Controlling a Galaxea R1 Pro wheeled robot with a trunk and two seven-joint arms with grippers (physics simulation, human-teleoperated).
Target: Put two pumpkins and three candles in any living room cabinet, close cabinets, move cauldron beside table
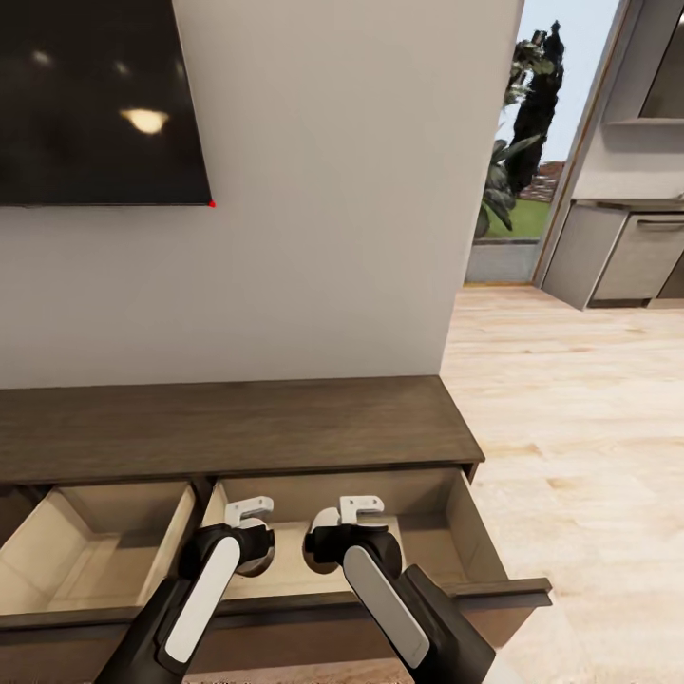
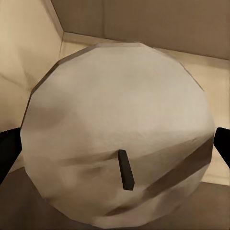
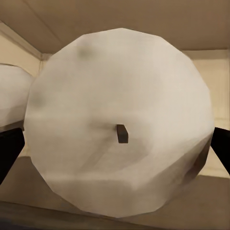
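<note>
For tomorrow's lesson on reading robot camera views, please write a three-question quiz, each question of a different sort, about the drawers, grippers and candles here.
1. True or false: both drawers of the cabinet seen in the head view are pulled open.
2. Over which drawer are the left gripper and right gripper poised? A. the left open drawer B. the right open drawer C. neither
3. Fill in: the left wrist view shows a candle between the fingers, its dark ____ facing the camera; the right wrist view shows another candle.

Key: 1 true; 2 B; 3 wick.
</note>
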